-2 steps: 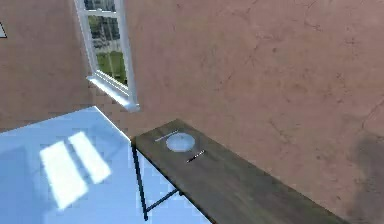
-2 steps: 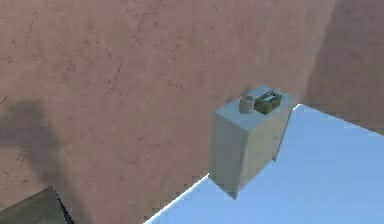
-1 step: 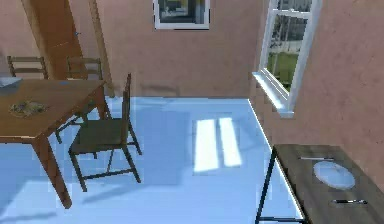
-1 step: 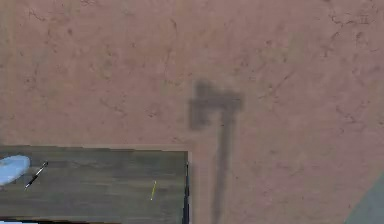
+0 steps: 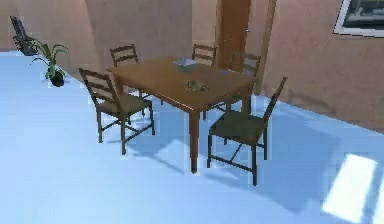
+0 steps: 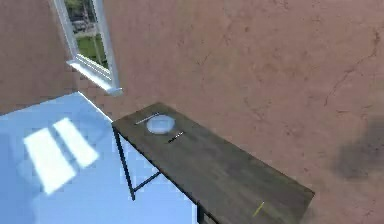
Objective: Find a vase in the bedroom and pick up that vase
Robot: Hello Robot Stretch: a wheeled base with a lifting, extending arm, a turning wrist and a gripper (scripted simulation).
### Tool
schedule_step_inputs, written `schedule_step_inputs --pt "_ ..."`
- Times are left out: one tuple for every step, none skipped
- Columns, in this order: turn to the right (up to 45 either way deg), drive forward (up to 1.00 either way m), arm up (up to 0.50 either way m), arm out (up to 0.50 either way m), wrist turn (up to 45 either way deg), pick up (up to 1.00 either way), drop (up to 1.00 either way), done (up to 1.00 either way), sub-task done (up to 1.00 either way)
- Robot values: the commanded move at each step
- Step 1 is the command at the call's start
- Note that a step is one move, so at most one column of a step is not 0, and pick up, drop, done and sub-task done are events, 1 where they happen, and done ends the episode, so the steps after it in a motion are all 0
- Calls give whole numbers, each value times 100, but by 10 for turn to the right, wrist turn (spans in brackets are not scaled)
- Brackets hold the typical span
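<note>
Wooden dining table with chairs at centre frame: search step in hand, bedroom judged not yet reached.
Potted plant upper left; side desk carries a pale dish. Vase location cannot be told; next move calls for driving to another room. Arm pose and fingers' state cannot be told.

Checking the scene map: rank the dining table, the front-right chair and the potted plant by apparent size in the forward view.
Dining table, largest.
Front-right chair, next.
Potted plant, smallest, but it stands farther away, so its real size is unsure.
</note>
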Motion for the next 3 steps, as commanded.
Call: schedule_step_inputs --pt "450 0 0 0 0 0 0 0 0" --pt "0 95 0 0 0 0 0 0 0" --pt "120 0 0 0 0 0 0 0 0"
